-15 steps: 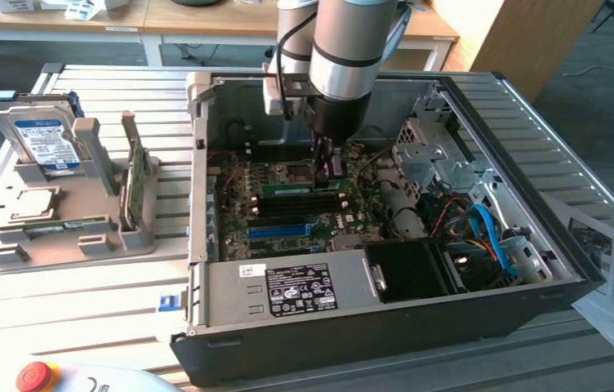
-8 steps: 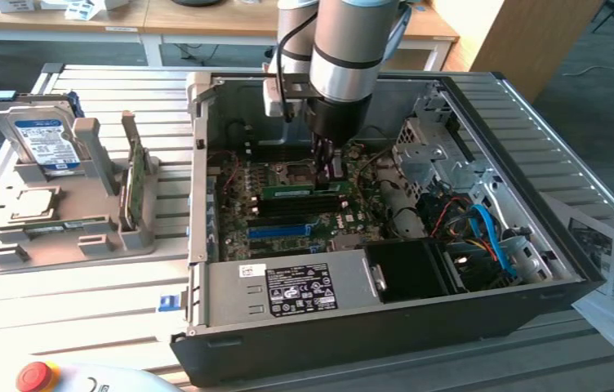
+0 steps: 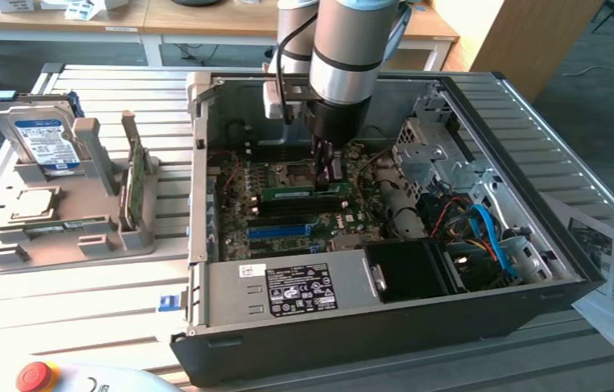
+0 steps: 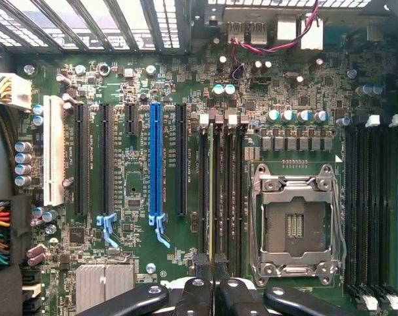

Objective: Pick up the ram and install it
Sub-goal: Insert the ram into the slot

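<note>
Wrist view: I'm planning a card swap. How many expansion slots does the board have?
6, side by side: white slot, black slot, second black slot, short black slot, blue slot, last black slot. None seems hidden.

ram (image 3: 288, 194): green circuit board | case (image 3: 200, 204): matt metal | blue slot (image 4: 156, 158): glossy plastic

The case (image 3: 394, 331) is lying open-topped, leaving room above the motherboard (image 3: 236, 208); the drive cage (image 3: 433, 159), power supply (image 3: 296, 290) and loose cables (image 3: 487, 229) are clear of the tool (image 3: 332, 184) gripping the ram (image 3: 301, 194).
</note>
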